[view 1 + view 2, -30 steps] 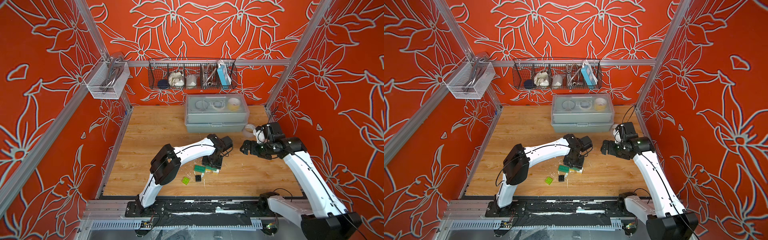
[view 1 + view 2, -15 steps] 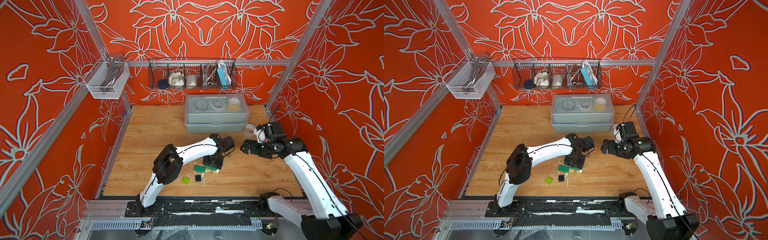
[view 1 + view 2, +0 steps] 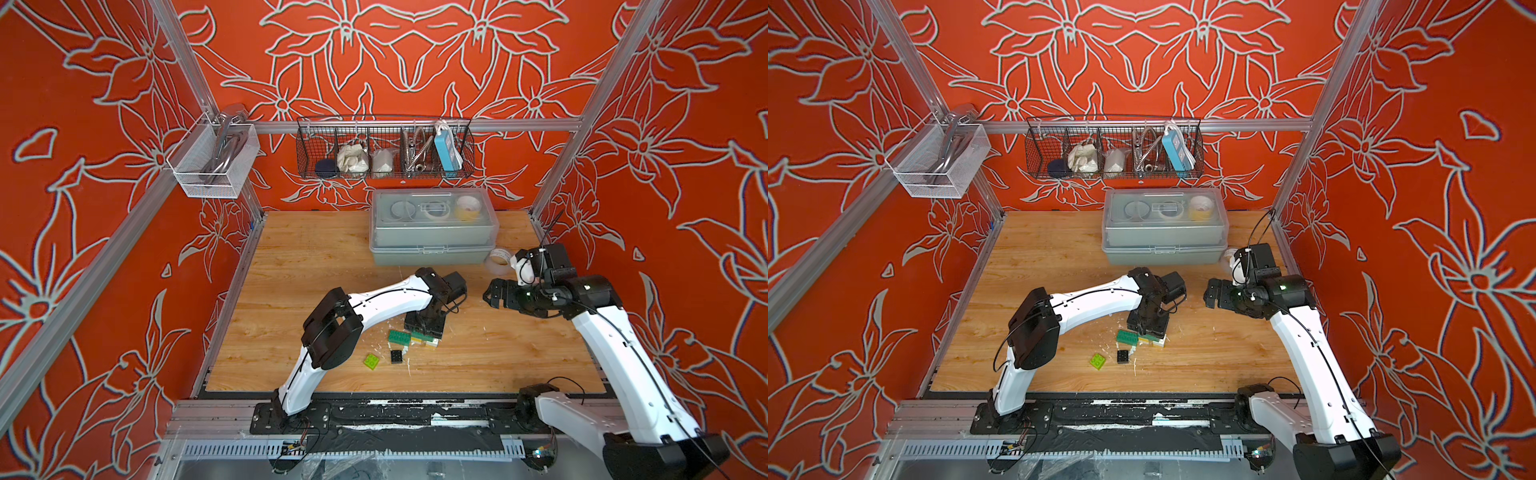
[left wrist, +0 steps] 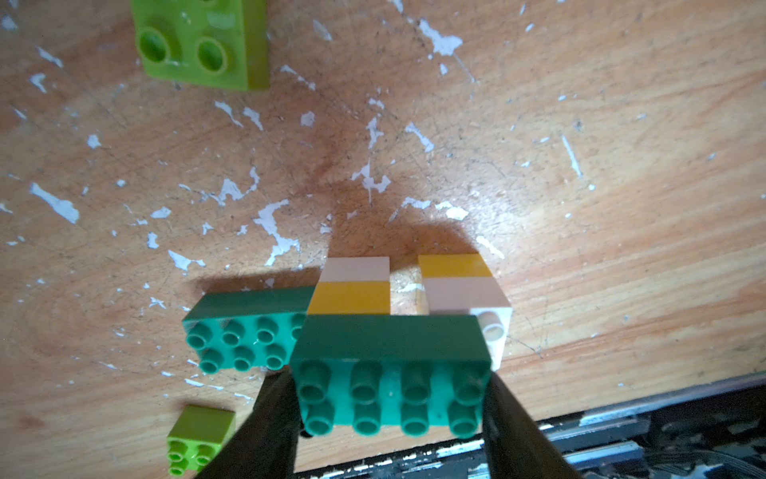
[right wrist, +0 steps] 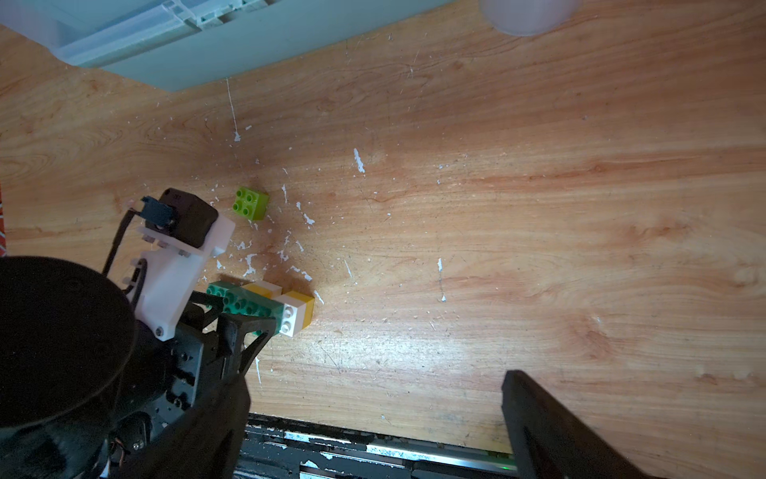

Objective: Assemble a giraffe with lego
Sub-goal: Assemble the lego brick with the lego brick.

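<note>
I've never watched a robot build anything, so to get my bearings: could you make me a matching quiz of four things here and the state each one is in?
Things:
1. left pincer
2. right pincer
3. black brick
4. white-and-yellow legs

States:
A. lying alone on the table
B. open, empty
C. standing beneath the dark green brick
D. shut on that dark green brick

Pairs: 1-D, 2-B, 3-A, 4-C

Overhead stereo pair; wrist views toward lego
</note>
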Controlling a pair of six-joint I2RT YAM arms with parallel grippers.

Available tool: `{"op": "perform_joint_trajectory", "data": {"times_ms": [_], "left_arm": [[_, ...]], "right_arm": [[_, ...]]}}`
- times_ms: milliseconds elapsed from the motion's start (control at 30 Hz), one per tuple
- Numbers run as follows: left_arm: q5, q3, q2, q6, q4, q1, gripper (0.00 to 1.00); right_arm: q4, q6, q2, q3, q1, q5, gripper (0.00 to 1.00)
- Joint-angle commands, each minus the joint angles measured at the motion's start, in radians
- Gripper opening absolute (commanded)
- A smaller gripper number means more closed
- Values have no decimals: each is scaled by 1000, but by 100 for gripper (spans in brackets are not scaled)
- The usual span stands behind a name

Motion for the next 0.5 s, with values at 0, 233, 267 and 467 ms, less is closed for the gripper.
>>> {"op": "perform_joint_trajectory", "data": {"times_ms": [0, 233, 267, 467], "left_arm": [[-148, -20, 129, 51, 6, -3, 54], [-117, -42, 140, 30, 46, -4, 54], [-100, -44, 140, 19, 50, -4, 54], [27, -32, 142, -41, 44, 9, 55]], "right_arm": [[-25, -8, -15, 29, -4, 38, 100], [-23, -2, -22, 29, -4, 31, 100], [-22, -2, -23, 29, -3, 32, 100], [-20, 2, -19, 28, -4, 24, 100]]}}
